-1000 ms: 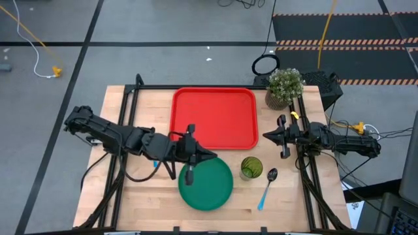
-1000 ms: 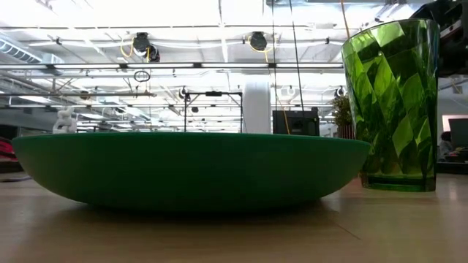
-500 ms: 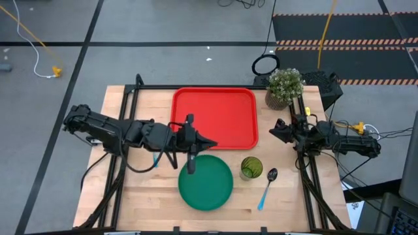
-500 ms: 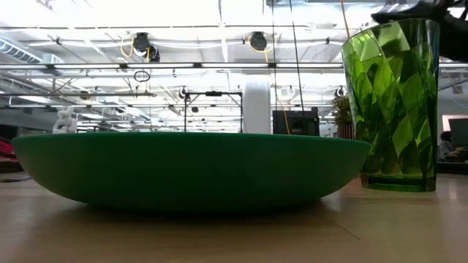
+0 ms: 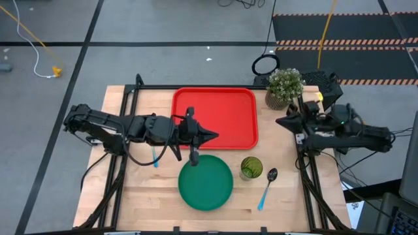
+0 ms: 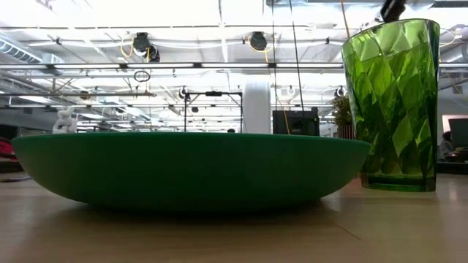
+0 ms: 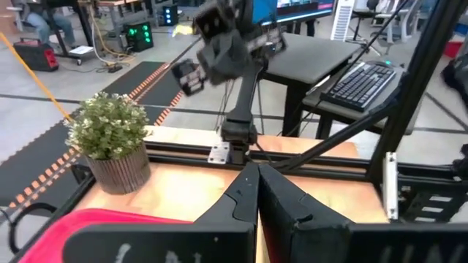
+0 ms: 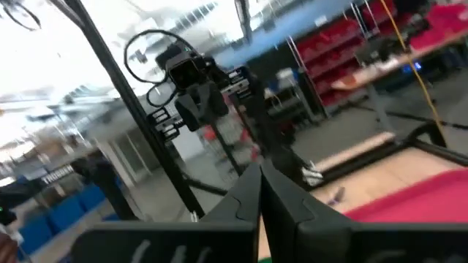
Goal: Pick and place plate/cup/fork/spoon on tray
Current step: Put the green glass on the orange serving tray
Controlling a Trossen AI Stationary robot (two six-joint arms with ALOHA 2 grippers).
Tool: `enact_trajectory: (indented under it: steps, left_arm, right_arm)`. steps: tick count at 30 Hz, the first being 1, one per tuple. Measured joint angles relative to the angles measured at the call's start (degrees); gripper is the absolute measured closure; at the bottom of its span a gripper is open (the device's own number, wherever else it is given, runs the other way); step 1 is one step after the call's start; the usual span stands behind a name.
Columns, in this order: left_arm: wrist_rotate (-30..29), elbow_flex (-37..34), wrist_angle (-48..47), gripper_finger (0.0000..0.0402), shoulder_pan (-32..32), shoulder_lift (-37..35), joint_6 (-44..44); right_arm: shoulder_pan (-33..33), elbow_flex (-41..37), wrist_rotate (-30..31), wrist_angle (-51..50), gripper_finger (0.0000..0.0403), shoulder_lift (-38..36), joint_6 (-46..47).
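Note:
The red tray [image 5: 222, 111] lies at the table's far middle. The dark-green plate [image 5: 206, 184] rests on the wood near it, with the green cup [image 5: 251, 168] upright to its right; both fill the low view, the plate [image 6: 190, 168] and the cup [image 6: 391, 102]. The spoon [image 5: 266, 186] lies right of the cup. The fork's blue handle [image 5: 155, 158] shows on the table under my left arm. My left gripper [image 5: 215, 136] is shut and empty over the tray's near edge. My right gripper [image 5: 279, 122] is shut and empty, raised right of the tray.
A potted plant [image 5: 285, 87] stands at the far right corner, close behind my right gripper; it also shows in the left wrist view [image 7: 110, 139]. Black frame rails run along the table's left, right and far sides. Bare wood lies at the near left.
My left gripper has gone from over the plate's far rim toward the table's far edge, to over the tray's near edge, still shut. My right gripper has drawn back toward the far right, near the plant, and has risen. The plate, cup and spoon have stayed put.

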Motion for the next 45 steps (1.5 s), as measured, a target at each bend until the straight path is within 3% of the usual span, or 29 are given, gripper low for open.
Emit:
enact_trajectory:
  steps: [13, 17, 22, 35, 39, 45]
  left_arm:
    - [0.0, 0.0, -1.4, 0.0394, 1.3, 0.0, 1.4]
    - [0.0, 0.0, -2.6, 0.0394, 1.3, 0.0, 1.3]
    - [0.0, 0.0, -4.2, 0.0394, 1.2, 0.0, -1.3]
    - [0.0, -0.1, -5.8, 0.0394, 0.3, 0.0, -15.2]
    - [0.0, -0.1, -5.8, 0.0394, -1.0, 0.0, -16.8]
    - [-2.3, -0.1, -5.8, 0.0394, -3.3, 0.0, -20.6]
  right_arm:
    - [0.0, 38.9, -4.6, -39.1, 0.0403, 27.3, 1.5]
    - [0.0, 48.8, -4.7, -50.7, 0.0403, 34.7, 2.5]
    - [1.0, 58.0, -9.2, -60.5, 0.0403, 41.6, 0.1]
    - [15.6, 61.1, -10.5, -66.6, 0.0403, 49.2, -4.5]
    - [19.3, 61.1, -4.6, -69.6, 0.0403, 52.0, -4.6]
    - [24.0, 61.1, -2.6, -71.6, 0.0403, 56.1, -11.1]
